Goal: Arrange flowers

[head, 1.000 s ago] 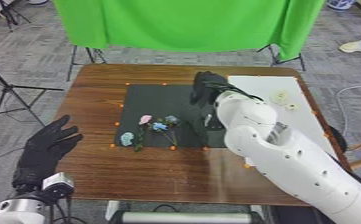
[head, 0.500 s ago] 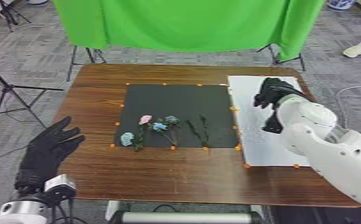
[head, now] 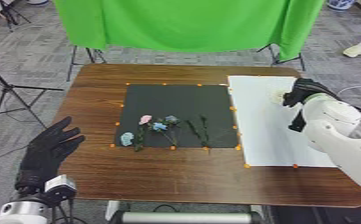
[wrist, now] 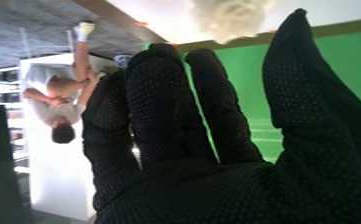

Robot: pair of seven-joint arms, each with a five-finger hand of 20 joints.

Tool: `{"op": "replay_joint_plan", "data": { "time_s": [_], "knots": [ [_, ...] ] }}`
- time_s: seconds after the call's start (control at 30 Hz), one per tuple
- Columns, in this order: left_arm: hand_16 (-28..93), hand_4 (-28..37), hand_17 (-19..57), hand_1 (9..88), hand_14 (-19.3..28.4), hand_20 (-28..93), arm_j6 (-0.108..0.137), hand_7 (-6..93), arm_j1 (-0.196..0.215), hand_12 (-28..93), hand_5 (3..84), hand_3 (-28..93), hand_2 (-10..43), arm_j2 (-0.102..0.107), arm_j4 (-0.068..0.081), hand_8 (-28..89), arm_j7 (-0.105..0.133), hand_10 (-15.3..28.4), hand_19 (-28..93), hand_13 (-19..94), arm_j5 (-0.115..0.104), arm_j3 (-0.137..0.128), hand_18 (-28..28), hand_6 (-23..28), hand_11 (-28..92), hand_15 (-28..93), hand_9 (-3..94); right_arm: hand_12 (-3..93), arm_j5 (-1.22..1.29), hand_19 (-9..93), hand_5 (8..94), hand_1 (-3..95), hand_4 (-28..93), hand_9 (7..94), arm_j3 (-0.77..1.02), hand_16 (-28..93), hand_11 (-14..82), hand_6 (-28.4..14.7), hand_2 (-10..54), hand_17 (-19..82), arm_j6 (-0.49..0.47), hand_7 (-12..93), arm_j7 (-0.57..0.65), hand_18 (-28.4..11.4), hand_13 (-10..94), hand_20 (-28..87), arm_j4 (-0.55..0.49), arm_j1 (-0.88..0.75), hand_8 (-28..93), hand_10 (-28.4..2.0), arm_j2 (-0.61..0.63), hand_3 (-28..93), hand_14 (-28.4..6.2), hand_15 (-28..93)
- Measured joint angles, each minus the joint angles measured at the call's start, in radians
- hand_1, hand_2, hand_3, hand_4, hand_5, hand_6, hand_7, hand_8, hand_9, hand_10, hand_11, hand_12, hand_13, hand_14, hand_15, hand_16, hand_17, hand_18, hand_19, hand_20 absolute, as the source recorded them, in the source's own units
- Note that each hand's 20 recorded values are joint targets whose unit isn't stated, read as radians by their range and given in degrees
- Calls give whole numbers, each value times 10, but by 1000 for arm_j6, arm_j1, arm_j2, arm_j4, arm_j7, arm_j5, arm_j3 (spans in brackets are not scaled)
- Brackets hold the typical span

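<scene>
Your right hand (head: 308,91) is open, its fingers extended, the thumb apart, gripping nothing, at the right side of the white sheet (head: 270,140). Just to its left you have a pale cream flower (head: 277,96) on that sheet.

Farther left, the dark mat (head: 172,95) carries four flower heads near its lower left: one light-blue flower (head: 127,138), one pink flower (head: 145,119) and two blue flowers (head: 160,126). Two green stems (head: 205,131) lie side by side near the mat's lower right; you can't tell whether they bear blooms. Sheet and mat lie on the brown counter (head: 150,175). Your left hand (head: 45,150) is open at the counter's left edge, fingers spread.
</scene>
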Motion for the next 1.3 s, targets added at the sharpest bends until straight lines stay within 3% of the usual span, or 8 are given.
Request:
{"op": "replay_joint_plan", "data": {
  "time_s": [0.33, 0.57, 1.0, 1.3],
  "knots": [
    [-97, -211, -114, 239, 267, 31, 0, 147, -1, 98, 364, 809, 47, -1, 0, -100, 0, 204, 573, 254, 0, -1, 235, 98, 300, 533, 348, 133, 18, 932, 485, 324, -283, 498, 14, 57, 243, -68, -84, 286, -32, 210, 14, -226, 632, 323, 57, -11, -152, -191, -2, 927, -91, 861],
    [-97, -211, -114, 240, 267, 31, 0, 146, -4, 98, 364, 808, 48, -1, 1, -99, -1, 204, 572, 254, 0, 0, 236, 99, 299, 534, 348, 134, 22, 932, 426, 332, -282, 497, 7, 57, 240, -46, -90, 286, -53, 186, 18, -230, 635, 327, 85, -7, -151, -191, -18, 930, -92, 866],
    [-97, -210, -114, 239, 268, 31, 0, 147, -16, 98, 363, 809, 47, -2, 5, -100, -1, 204, 572, 256, 0, 3, 235, 98, 302, 533, 350, 135, 10, 932, 391, 334, -283, 497, -39, 58, 238, -19, -94, 279, -63, 189, 19, -232, 631, 324, 90, 13, -148, -192, -40, 930, -96, 869],
    [-98, -212, -114, 240, 269, 30, -1, 148, -20, 98, 364, 809, 48, -2, 7, -100, -2, 205, 572, 258, 0, 6, 235, 98, 302, 535, 351, 132, -11, 932, 456, 356, -283, 551, -79, 58, 227, 25, -87, 283, -67, 206, 13, -234, 648, 309, 95, 23, -162, -174, -54, 911, -102, 855]
  ]
}}
